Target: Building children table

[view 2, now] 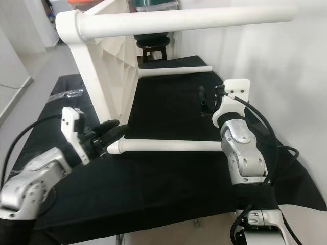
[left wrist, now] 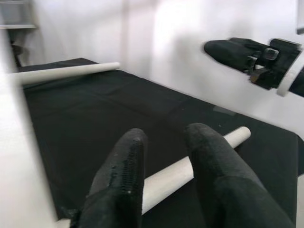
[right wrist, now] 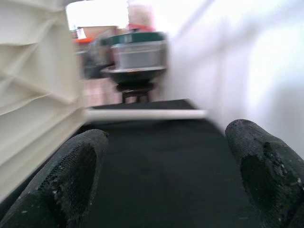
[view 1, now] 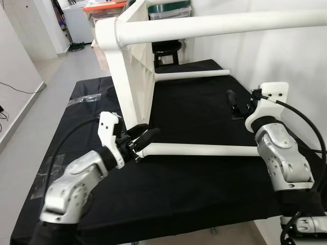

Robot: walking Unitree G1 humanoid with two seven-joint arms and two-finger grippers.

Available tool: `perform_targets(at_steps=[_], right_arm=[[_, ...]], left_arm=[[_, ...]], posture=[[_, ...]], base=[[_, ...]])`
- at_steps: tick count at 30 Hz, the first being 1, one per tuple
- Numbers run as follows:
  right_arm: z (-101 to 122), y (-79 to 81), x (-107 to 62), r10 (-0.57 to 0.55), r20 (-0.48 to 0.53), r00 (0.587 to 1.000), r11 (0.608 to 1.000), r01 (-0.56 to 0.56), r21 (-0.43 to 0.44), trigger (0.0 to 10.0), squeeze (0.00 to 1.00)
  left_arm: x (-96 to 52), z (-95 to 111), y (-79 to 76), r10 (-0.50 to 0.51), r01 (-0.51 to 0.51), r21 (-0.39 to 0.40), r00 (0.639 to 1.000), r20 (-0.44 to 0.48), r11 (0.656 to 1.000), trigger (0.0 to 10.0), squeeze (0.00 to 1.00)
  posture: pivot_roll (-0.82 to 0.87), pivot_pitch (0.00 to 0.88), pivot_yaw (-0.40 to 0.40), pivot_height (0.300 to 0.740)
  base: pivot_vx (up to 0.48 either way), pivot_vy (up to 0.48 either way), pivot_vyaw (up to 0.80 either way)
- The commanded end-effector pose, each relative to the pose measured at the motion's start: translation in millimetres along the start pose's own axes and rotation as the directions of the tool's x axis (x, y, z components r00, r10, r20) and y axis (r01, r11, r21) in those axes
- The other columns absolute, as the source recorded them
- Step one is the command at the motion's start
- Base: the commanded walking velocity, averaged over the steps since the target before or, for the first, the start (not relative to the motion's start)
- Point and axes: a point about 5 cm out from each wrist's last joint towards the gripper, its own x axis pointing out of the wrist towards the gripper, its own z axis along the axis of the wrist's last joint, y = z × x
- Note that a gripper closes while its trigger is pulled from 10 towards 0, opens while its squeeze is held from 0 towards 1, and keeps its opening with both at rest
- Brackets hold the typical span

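A white children's table lies on its side on a black cloth; its top (view 1: 130,76) stands upright as a ribbed panel. One leg (view 1: 219,24) juts out high to the right, a far leg (view 1: 191,74) runs low behind, and a near leg (view 1: 199,149) rests on the cloth. My left gripper (view 1: 145,137) hovers at the near leg's inner end by the panel, its fingers (left wrist: 118,180) slightly parted over the leg (left wrist: 171,178), not clamped on it. My right gripper (view 1: 236,103) is open and empty, held above the cloth beyond the near leg's outer end.
The black-covered work table (view 1: 179,194) ends near me and at the left, with floor beyond. A white wall (view 1: 286,56) runs close on the right. Behind stand a black stool (view 1: 166,48) and storage bins (view 1: 171,10). Strips of clear tape are stuck on the cloth's left.
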Motion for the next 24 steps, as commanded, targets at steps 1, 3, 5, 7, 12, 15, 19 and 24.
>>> perform_targets(at_steps=[1,3,5,7,12,15,19,24], right_arm=[[-2,6.5,-2.7,0.023,0.004,1.0,1.0,-0.023,-0.01,10.0,0.0],[-8,14.3,-5.9,0.045,-0.011,0.999,0.999,-0.045,-0.007,10.0,0.0],[-14,20.2,-9.1,0.062,-0.029,0.998,0.998,-0.062,-0.007,10.0,0.0],[-16,21.5,-9.8,0.066,-0.033,0.997,0.998,-0.066,-0.01,10.0,0.0],[-22,27.1,-13.3,0.085,-0.046,0.995,0.996,-0.086,-0.011,10.0,0.0],[-29,36.6,-18.5,0.11,-0.066,0.992,0.994,-0.111,-0.009,10.0,0.0],[-32,41.6,-20.1,0.122,-0.072,0.99,0.992,-0.122,-0.002,10.0,0.0],[-38,56.9,-20.2,0.161,-0.084,0.983,0.987,-0.161,0.008,10.0,0.0]], left_arm=[[0.8,-3,1.7,0.022,-0.021,0.015,1.0,-0.012,1.0,0.0,0.0],[6.0,-8,-3.9,0.028,-0.027,0.02,1.0,-0.009,0.999,0.0,0.0],[8.2,-10,-7.7,0.041,-0.041,0.026,0.999,-0.006,0.999,0.0,0.0],[8.9,-11,-8.2,0.048,-0.048,0.031,0.999,-0.004,0.998,0.0,0.0],[7.3,-13,-6.7,0.085,-0.085,0.049,0.996,0.0,0.995,0.0,0.0],[2.6,-15,-1.4,0.164,-0.163,0.081,0.987,0.004,0.983,0.0,0.0],[-0.4,-14,2.0,0.205,-0.205,0.091,0.979,0.013,0.974,0.0,0.0],[-13.0,-8,9.9,0.311,-0.318,0.111,0.948,0.072,0.942,10.0,0.0]], posture=[[-0.09,0.0,0.043,0.74],[-0.09,0.0,0.039,0.74],[-0.09,0.0,0.037,0.74],[-0.09,0.0,0.037,0.74],[-0.1,0.0,0.038,0.74],[-0.1,0.0,0.039,0.74],[-0.1,0.0,0.039,0.74],[-0.09,0.0,0.031,0.74]], base=[[0.0,0.0,0.0],[0.0,0.0,0.0],[0.0,0.0,0.0],[0.0,0.0,0.0],[0.0,0.0,0.0],[0.0,0.0,0.0],[0.0,0.0,0.0],[0.0,-0.288,0.0]])
